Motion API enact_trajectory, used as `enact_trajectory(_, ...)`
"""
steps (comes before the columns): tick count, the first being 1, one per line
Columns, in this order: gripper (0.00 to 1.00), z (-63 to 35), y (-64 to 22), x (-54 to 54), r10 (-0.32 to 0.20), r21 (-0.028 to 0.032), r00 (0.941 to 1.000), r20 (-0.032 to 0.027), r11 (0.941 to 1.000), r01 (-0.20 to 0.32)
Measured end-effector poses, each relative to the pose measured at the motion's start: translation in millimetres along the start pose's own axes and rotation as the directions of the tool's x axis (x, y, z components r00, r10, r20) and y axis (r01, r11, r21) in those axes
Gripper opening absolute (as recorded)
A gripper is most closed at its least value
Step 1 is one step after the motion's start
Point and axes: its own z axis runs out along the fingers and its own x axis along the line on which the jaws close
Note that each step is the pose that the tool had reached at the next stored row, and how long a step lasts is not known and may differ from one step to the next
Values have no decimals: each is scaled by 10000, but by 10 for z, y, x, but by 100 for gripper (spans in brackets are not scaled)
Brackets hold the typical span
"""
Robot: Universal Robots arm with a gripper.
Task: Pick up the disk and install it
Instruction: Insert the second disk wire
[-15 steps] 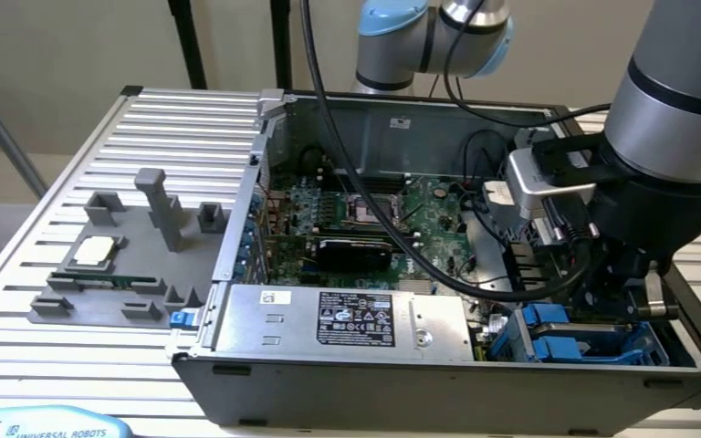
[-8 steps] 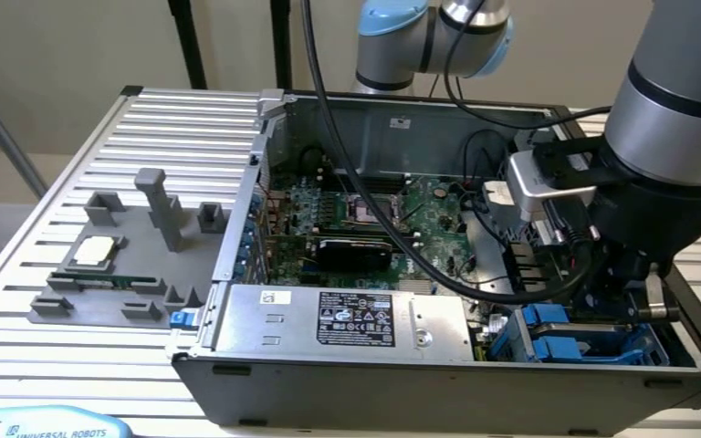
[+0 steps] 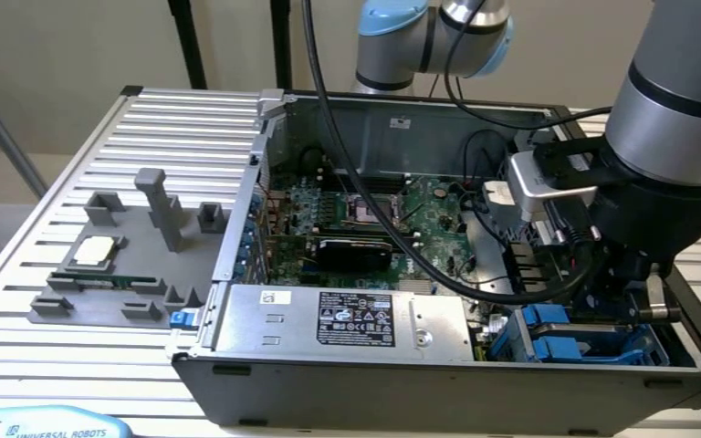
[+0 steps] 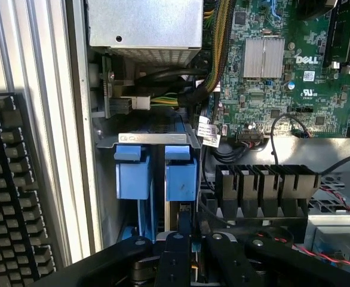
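The pincer is down inside the open PC case, in the corner beside the power supply, its fingers closed on the edge of the disk. The disk stands on edge in the drive bay next to a second blue carrier, just below the motherboard. A CPU lies on a gray fixture on the desk, well apart from the case.

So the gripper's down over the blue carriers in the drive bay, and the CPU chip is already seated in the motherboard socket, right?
Not quite. The CPU chip sits on the gray fixture outside the case, at the exterior view's left, not in the motherboard socket. The gripper is indeed down over the blue carriers in the drive bay.
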Motion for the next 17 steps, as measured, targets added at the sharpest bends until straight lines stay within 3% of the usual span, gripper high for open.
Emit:
enact_trajectory(11,16,-18,-4,-1,0,0,10000,3,10000,0)
enact_trajectory(17,16,-18,-4,0,-9,1,10000,-44,10000,9)
